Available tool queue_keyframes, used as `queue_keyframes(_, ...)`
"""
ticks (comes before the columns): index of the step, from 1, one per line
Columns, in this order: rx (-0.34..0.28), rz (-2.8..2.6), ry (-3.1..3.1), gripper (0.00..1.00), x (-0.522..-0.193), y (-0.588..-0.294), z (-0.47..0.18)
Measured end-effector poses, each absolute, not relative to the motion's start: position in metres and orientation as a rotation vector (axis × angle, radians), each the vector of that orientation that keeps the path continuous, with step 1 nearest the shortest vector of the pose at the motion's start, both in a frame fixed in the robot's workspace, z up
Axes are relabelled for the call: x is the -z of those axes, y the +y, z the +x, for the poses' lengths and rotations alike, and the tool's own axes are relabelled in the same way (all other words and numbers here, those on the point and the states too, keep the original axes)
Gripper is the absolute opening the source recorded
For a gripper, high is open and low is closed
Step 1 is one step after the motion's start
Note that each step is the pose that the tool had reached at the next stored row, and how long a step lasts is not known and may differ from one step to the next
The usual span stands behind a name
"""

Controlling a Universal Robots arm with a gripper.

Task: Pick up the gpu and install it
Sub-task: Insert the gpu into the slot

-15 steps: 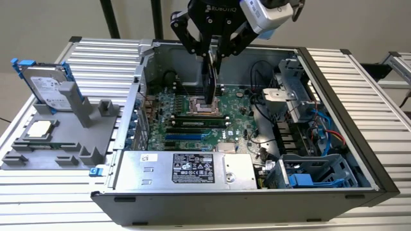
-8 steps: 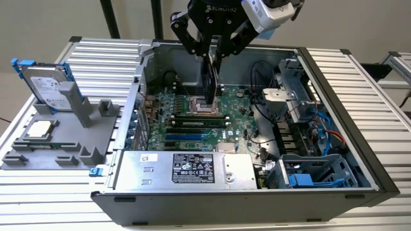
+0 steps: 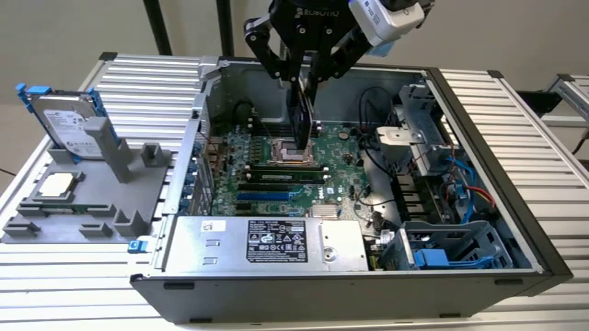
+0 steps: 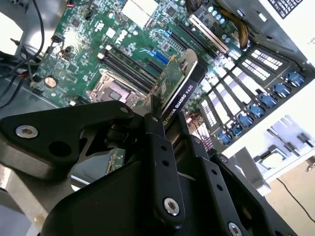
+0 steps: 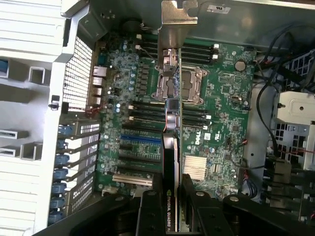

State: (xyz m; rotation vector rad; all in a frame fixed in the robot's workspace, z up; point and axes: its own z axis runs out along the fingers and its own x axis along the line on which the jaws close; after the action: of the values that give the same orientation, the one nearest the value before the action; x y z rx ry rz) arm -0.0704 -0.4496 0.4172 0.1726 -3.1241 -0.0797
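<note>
My gripper (image 3: 305,77) hangs over the open computer case (image 3: 478,124), shut on the gpu (image 3: 301,117). The card hangs on edge, its lower end well above the motherboard (image 3: 345,165) near the CPU socket (image 3: 299,153). In the second wrist view the gpu (image 4: 179,91) shows a green board face and a black cover, clamped between the black fingers (image 4: 156,147). In the first wrist view the gpu (image 5: 170,162) runs edge-on from the gripper (image 5: 170,194) to its silver bracket (image 5: 177,19). A blue expansion slot (image 5: 140,140) lies beside the card, and a long black slot (image 3: 267,205) lies below it.
On the exterior view's left a grey fixture (image 3: 83,207) holds a silver hard drive with blue rails (image 3: 66,124) and a square CPU chip (image 3: 57,183). Inside the case are the power supply (image 3: 276,241), a drive cage (image 3: 451,248) and loose cables (image 3: 377,148).
</note>
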Motion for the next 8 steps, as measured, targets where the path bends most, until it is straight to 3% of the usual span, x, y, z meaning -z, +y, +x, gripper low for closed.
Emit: queue_keyframes(8, 0.079, 0.233, -3.119, 0.0, -0.4172, -0.4496, -0.0704)
